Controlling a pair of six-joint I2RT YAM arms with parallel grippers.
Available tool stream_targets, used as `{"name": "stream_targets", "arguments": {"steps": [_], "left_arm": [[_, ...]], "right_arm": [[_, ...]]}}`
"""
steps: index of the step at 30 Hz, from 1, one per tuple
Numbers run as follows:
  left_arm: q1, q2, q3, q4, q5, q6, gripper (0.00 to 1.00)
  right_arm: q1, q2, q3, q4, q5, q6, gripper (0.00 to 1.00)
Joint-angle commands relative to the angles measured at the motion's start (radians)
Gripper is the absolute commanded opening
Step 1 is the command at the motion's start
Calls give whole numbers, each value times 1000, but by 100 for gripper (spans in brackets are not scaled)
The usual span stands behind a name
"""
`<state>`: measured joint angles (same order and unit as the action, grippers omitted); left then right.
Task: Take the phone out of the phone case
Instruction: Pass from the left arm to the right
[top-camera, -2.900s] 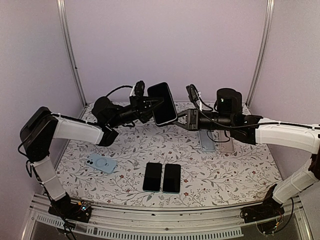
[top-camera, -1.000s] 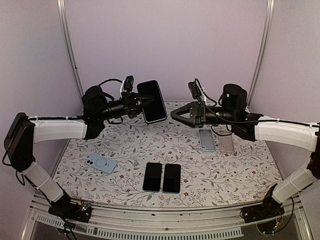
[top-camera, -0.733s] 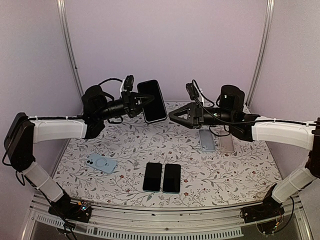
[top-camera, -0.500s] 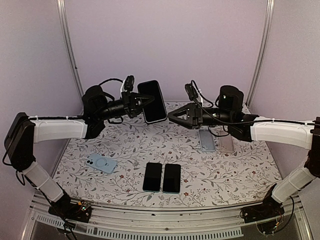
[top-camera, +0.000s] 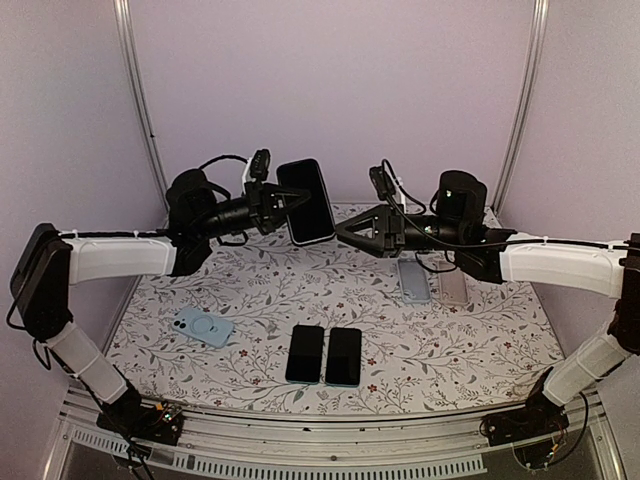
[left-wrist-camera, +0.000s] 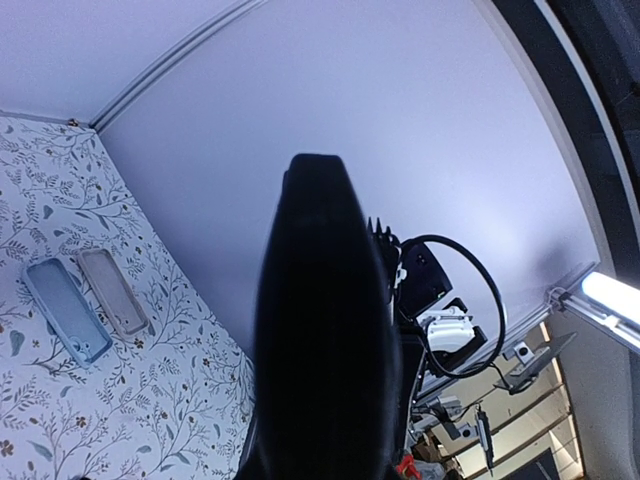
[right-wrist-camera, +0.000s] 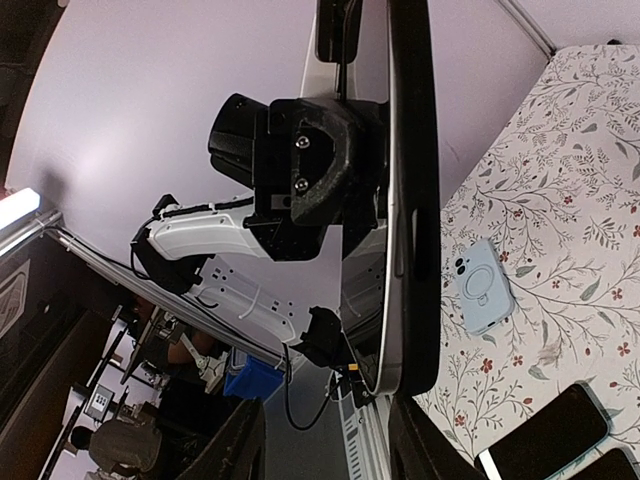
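My left gripper is shut on the phone in a black case and holds it upright in the air above the back of the table. In the left wrist view the cased phone fills the middle and hides the fingers. My right gripper is open, pointing left, with its tips just short of the phone's lower right edge. In the right wrist view I see the phone edge-on, silver frame inside black case, ahead of my open right gripper.
A light blue case with a ring lies on the floral table at the left. Two bare black phones lie side by side at the front. Two clear cases lie under the right arm.
My left gripper has carried the cased phone left, away from the right gripper. The right gripper, open, has since crept left towards the phone.
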<state>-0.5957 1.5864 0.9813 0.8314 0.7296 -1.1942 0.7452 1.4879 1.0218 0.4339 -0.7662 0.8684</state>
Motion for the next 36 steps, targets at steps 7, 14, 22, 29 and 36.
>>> {"name": "stream_targets", "arguments": {"steps": [7, 14, 22, 29, 36], "left_arm": [[-19, 18, 55, 47, 23, 26, 0], [-30, 20, 66, 79, 49, 28, 0], [-53, 14, 81, 105, 71, 37, 0], [-61, 18, 95, 91, 89, 47, 0], [-96, 91, 129, 103, 131, 16, 0]], "right_arm": [[4, 24, 21, 30, -7, 10, 45], [4, 42, 17, -24, 37, 26, 45], [1, 63, 10, -67, 84, 35, 45], [-3, 77, 14, -73, 90, 37, 45], [-3, 77, 43, -24, 79, 35, 45]]}}
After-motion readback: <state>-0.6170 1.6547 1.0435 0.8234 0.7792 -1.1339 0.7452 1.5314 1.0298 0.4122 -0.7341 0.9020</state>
